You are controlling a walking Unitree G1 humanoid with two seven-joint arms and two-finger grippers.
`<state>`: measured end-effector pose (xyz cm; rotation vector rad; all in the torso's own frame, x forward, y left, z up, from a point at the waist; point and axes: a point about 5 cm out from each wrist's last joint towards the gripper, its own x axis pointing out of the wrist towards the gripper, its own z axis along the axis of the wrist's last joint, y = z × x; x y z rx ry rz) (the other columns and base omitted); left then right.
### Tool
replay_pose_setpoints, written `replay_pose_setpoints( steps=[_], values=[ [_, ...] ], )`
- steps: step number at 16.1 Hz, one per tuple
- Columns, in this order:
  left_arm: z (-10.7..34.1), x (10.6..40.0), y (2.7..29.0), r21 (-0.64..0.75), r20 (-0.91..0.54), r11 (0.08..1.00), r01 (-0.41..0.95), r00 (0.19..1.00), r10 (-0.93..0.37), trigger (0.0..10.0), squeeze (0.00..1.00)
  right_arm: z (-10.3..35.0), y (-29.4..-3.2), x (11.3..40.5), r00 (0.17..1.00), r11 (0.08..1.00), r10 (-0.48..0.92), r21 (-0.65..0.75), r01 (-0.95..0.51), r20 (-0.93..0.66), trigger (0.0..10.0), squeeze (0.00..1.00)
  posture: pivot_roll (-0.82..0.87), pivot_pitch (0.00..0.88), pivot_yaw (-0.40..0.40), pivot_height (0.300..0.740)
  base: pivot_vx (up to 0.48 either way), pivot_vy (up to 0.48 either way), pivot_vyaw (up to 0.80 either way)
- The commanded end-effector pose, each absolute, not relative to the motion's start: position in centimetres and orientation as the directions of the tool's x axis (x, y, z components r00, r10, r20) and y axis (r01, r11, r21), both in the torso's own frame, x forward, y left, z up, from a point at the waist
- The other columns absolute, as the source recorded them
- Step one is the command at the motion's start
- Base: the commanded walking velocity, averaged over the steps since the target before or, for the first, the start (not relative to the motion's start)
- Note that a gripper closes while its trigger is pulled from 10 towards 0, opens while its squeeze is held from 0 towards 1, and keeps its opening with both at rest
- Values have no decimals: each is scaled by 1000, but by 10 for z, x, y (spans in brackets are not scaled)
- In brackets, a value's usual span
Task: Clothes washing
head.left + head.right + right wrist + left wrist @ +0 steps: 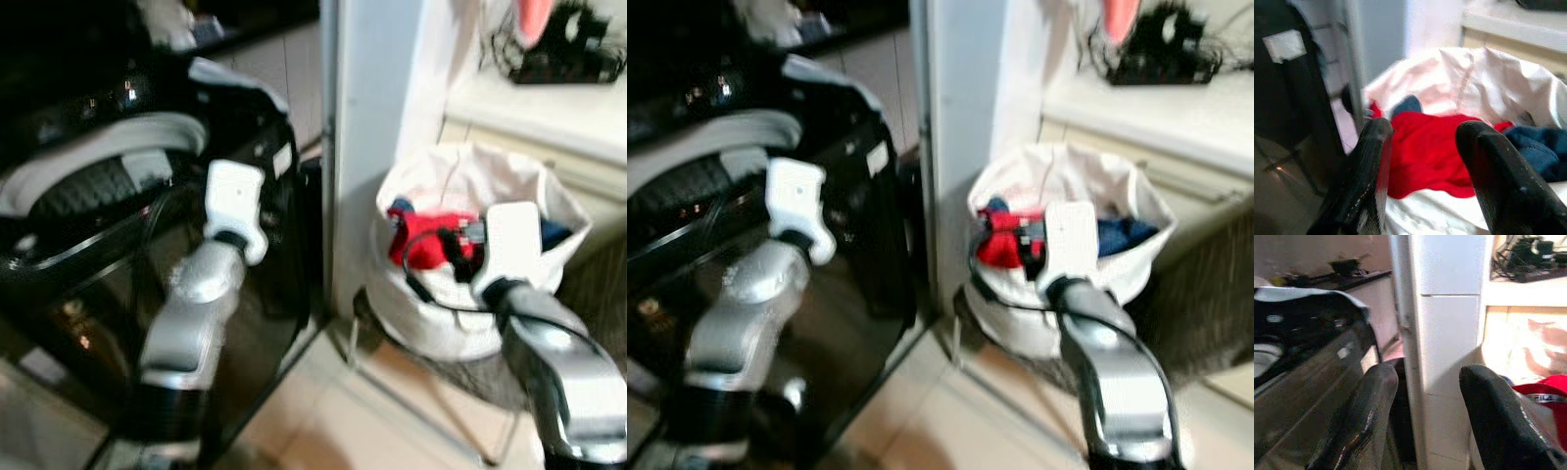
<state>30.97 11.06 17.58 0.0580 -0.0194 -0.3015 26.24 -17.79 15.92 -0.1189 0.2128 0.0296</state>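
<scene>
A white laundry bag (441, 313) stands on a metal-legged seat to my right, holding a red garment (1425, 147) and a blue garment (1540, 149). My right gripper (1422, 129) hovers open just above the red garment, nothing between its fingers (1371, 161). The black washing machine (108, 225) with its round door fills the left side. My left gripper (1422, 377) is raised in front of the machine's right corner, open and empty, pointing toward the white pillar (1449, 333).
A white pillar (367, 147) separates the machine from the bag. A cream counter (549, 108) behind the bag carries a black wire rack (563, 49). Pale tiled floor (323, 421) lies between the machine and the bag's metal stand.
</scene>
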Motion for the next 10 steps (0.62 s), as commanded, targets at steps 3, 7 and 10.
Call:
replay_pose_setpoints(
  steps=[3,7,10],
  values=[
    [178,310,121,70,8,961,267,963,-268,10000,0,164,-171,263,979,992,53,-99,-74,-197,10000,0,-13,0,40,740,431,0,0],
    [177,309,119,67,7,959,275,961,-276,10000,0,165,-172,262,978,990,73,-102,-95,-195,10000,0,-16,0,40,740,434,0,0],
    [176,308,118,65,5,957,281,959,-282,10000,0,167,-173,262,980,990,73,-103,-93,-186,10000,0,-20,0,41,740,429,0,0]
  ],
)
